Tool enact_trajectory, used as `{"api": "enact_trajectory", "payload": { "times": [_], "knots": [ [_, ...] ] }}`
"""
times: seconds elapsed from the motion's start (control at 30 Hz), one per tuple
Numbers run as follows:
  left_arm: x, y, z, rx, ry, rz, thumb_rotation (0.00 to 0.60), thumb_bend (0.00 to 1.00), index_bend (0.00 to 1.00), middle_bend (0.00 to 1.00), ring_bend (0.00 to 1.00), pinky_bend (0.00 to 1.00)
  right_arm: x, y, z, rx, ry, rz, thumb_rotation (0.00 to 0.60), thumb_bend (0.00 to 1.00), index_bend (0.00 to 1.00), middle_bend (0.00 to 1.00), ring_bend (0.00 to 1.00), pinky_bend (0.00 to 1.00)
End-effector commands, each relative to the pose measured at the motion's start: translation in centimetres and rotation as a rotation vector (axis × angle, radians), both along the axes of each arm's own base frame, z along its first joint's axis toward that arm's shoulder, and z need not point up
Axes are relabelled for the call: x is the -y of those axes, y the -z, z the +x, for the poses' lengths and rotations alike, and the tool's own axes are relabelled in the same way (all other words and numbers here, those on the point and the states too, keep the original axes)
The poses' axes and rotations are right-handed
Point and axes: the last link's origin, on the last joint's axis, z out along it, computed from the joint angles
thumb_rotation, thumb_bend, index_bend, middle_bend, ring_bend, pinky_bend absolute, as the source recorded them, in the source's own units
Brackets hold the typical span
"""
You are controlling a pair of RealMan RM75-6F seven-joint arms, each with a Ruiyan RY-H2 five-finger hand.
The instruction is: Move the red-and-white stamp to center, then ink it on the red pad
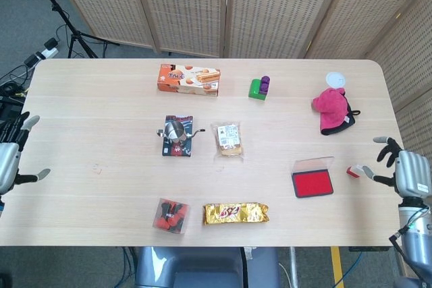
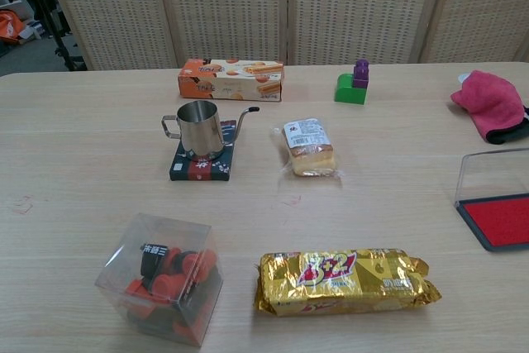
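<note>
The red-and-white stamp [image 1: 353, 171] lay on the worktop [image 1: 101, 112] between the red pad [image 1: 312, 183], lid raised, and the right hand [image 1: 405, 172], fingers spread, empty. The left hand [image 1: 8, 156] was likewise spread. Red and black pieces filled a clear box [image 2: 161, 288].

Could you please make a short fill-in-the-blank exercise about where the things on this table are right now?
1. The red-and-white stamp lies between the red ink pad and the robot's ____ hand.
2. The ink pad's clear lid is ____.
3. The steel kettle stands on a dark ____.
4. The right hand holds ____.

Missing words: right; open; coaster; nothing
</note>
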Motion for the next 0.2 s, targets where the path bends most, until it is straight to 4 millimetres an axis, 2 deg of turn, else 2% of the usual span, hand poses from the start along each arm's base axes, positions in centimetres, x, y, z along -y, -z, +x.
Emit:
{"api": "enact_trajectory", "payload": {
  "times": [0.03, 0.13, 0.2],
  "knots": [
    [1.4, 0.6, -0.8, -0.002, 0.034, 0.02, 0.6, 0.08, 0.0, 0.0, 0.0, 0.0, -4.2, -0.6, 2.6, -0.083, -0.142, 0.03, 0.6, 0.0, 0.06, 0.0, 0.0, 0.11],
    [2.4, 1.1, -1.7, -0.013, 0.067, 0.031, 0.6, 0.08, 0.0, 0.0, 0.0, 0.0, -4.9, 0.1, 3.4, -0.156, -0.171, 0.039, 0.6, 0.0, 0.0, 0.0, 0.0, 0.0],
    [3.1, 1.5, -2.6, -0.025, 0.067, 0.026, 0.6, 0.08, 0.0, 0.0, 0.0, 0.0, -5.5, 0.7, 3.9, -0.187, -0.187, 0.035, 0.6, 0.0, 0.0, 0.0, 0.0, 0.0]
  ]
}}
